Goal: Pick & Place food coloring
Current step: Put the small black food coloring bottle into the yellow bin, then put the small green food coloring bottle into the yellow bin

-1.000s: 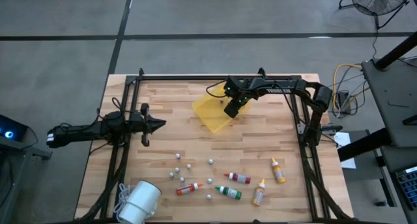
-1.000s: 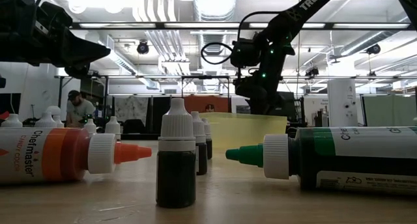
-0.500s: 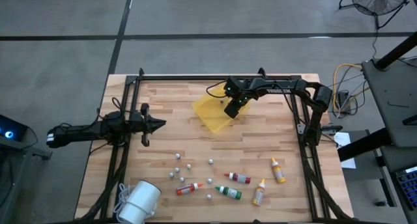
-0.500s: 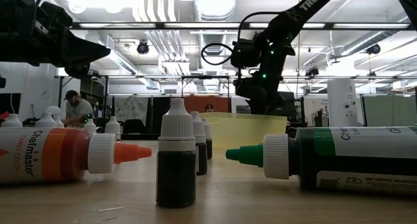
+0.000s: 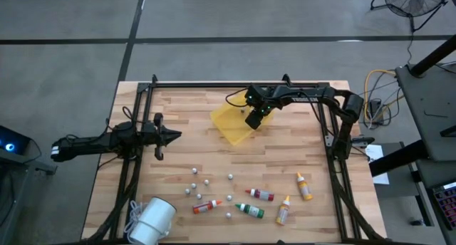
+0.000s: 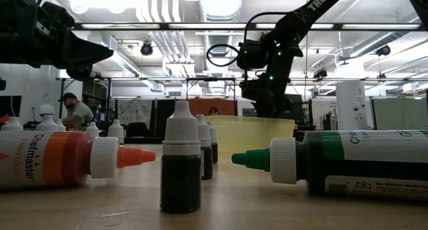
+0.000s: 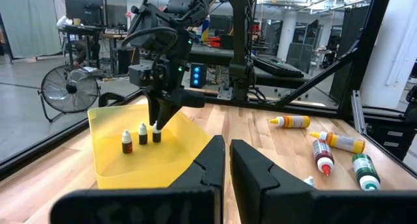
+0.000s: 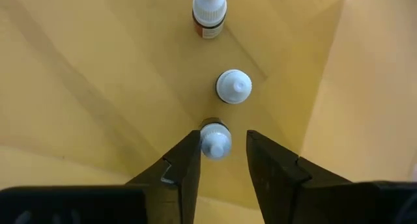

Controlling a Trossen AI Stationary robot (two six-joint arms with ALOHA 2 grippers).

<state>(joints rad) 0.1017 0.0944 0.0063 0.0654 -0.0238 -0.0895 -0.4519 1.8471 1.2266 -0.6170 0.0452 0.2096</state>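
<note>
Looking down past your right gripper (image 8: 221, 160), you see its fingers parted around a small dark dropper bottle (image 8: 214, 139) with a white cap, not pinching it. It stands upright in the yellow tray (image 5: 229, 124), in line with two more white-capped bottles (image 7: 143, 133). Five larger food coloring bottles (image 5: 257, 194) lie on the near tabletop. Your left gripper (image 7: 226, 160) hovers clenched and empty.

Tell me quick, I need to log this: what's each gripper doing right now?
Left gripper: shut, empty, waiting above the table.
Right gripper: open around a small white-capped dropper bottle standing in the yellow plastic tray.
</note>
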